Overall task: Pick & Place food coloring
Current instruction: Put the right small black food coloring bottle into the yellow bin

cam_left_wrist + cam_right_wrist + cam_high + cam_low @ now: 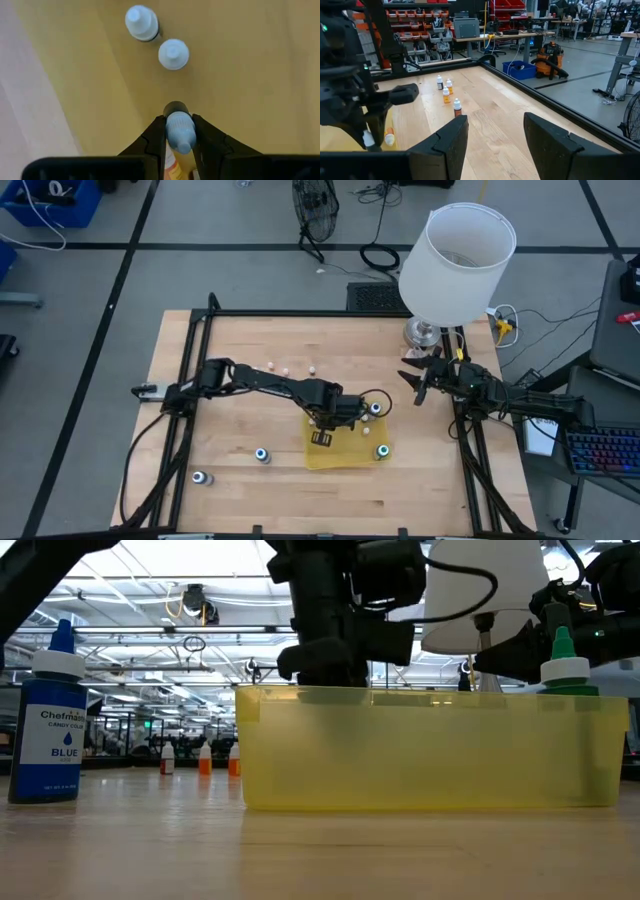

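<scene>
With a few bottles already in the yellow tray (345,455), the left gripper (179,131) hung over it clamped on a small dropper bottle (179,131), the right gripper (495,131) waited open beside it, and several bottles remained outside.

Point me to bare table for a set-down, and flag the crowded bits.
Free: the table's near-right corner past the yellow tray, and the far-left corner. Crowded: the tray, where the left gripper holds a small bottle beside two others; the lamp corner with the right gripper.
</scene>
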Motion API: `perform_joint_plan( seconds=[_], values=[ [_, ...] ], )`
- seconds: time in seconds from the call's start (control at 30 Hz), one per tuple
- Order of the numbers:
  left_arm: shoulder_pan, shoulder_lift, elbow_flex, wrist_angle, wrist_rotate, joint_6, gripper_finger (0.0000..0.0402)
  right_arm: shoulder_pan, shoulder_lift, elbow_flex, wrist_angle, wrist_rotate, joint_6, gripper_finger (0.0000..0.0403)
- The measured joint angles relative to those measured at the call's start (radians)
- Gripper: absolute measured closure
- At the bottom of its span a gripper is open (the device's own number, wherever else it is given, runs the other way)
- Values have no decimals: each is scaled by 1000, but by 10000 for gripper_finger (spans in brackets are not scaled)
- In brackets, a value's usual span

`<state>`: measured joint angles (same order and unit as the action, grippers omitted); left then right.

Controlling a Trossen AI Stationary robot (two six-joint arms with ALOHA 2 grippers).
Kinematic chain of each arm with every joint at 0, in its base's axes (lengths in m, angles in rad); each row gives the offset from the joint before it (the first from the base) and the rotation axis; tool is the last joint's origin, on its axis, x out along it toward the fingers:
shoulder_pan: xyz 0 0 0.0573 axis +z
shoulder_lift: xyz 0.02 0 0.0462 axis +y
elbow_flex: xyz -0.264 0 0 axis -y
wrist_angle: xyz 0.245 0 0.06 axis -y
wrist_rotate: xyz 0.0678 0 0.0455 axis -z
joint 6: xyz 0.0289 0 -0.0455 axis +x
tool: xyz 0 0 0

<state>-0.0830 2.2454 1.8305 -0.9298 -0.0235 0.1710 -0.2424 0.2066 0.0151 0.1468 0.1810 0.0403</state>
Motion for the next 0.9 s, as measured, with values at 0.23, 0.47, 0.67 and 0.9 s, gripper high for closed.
perform_joint_plan(
  seconds=[0.23,0.47,0.67,0.9],
  values=[
    [4,6,-10,12,1,-16,326,0,0,0,0,0,0,222],
    [4,7,-12,11,51,-19,310,0,0,0,0,0,0,222],
    [4,7,-12,11,50,-23,307,0,0,0,0,0,0,222],
    [4,7,-12,11,50,-49,305,0,0,0,0,0,0,222]
  ],
)
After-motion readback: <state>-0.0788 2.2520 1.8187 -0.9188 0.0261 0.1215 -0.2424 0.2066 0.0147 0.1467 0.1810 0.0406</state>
